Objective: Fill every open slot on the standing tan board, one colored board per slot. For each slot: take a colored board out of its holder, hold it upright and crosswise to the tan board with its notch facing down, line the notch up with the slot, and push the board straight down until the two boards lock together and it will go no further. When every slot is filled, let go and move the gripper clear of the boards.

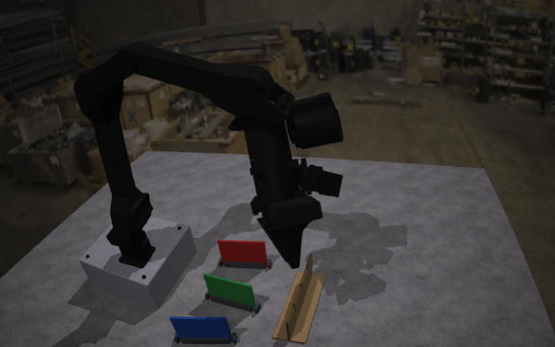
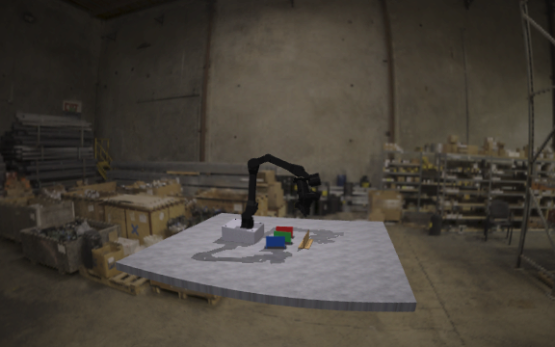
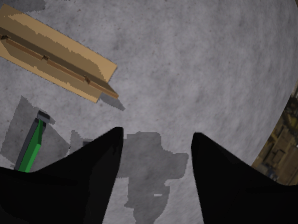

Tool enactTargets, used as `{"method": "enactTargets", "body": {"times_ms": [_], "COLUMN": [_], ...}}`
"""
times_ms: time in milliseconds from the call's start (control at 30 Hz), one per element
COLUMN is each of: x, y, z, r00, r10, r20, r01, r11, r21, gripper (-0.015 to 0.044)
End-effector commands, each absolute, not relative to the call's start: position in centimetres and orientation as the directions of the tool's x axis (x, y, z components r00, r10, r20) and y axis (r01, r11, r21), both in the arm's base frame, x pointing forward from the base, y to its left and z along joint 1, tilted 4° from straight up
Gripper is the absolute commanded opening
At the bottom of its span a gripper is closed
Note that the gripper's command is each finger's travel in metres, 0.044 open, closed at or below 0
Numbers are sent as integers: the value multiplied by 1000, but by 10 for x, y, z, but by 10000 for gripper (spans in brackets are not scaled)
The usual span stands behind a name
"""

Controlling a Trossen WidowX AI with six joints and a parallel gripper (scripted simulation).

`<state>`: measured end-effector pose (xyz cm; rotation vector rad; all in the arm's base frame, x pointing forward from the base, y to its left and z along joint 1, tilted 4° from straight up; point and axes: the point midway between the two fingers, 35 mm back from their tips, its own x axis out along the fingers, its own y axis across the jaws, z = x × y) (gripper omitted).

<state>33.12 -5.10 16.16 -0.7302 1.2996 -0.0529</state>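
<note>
Gripper (image 1: 295, 266) (image 2: 306, 213) (image 3: 157, 137) jaws parted, nothing between. Green board (image 1: 229, 291) (image 2: 282, 234) (image 3: 33, 150) beside jaws in wrist view, partly hidden by finger. Labels unreadable.

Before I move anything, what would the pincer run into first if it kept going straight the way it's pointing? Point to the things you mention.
Probably the grey table top (image 1: 434, 217) (image 2: 337, 280) (image 3: 200, 75): the pincer (image 1: 295, 266) (image 2: 306, 214) (image 3: 157, 137) points down, and the standing tan board (image 1: 300, 294) (image 2: 306, 239) (image 3: 66, 69) looks off to one side, though depth is hard to judge.

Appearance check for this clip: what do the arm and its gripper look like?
The arm is matte black, with straight links and chunky joints. The gripper is also black, its two fingers tapering to narrow tips. I see no loose cables or markings.
</note>
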Motion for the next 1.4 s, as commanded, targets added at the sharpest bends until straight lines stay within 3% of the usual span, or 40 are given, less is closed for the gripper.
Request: {"method": "enactTargets", "body": {"times_ms": [0,300,600,833,1367], "x": [283,217,216,213,213], "y": [-90,-114,-114,-116,-113], "z": [152,147,145,81,60], "r00": [167,89,89,88,88], "r10": [-295,-47,-41,-41,-41], "r20": [-941,-995,-995,-995,-995], "r01": [-345,-242,-239,-239,-239], "r11": [876,968,969,969,969], "r21": [-336,-68,-61,-61,-61], "gripper": [185,185,185,185,185]}}
